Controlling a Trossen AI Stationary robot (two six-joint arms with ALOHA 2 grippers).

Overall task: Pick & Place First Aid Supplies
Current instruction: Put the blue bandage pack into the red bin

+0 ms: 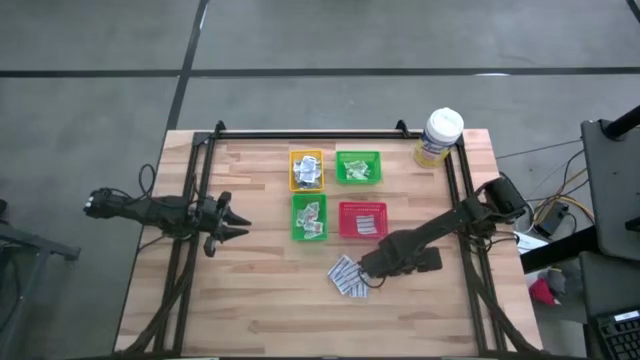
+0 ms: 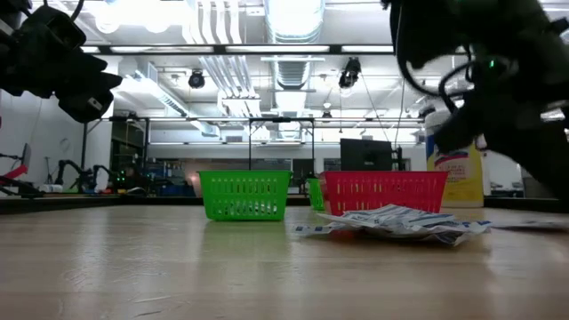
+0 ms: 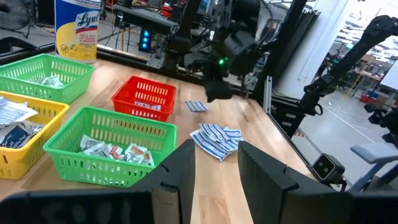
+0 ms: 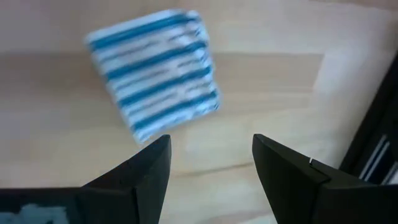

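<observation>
The blue-and-white pad (image 4: 154,73) is blurred in the right wrist view, so its print cannot be read. In the low view, the far trays are largely hidden behind the green tray (image 2: 244,195) and red tray (image 2: 384,191). The yellow canister (image 3: 76,28) is cut off at the picture's edge, possibly labelled as wipes.

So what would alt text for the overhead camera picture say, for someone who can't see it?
Seen from above, the right gripper hovers with open jaws beside a small pile of blue-and-white packets on a wooden table. Behind the pile, four small trays hold more supplies, and the left gripper waits at the left.
</observation>
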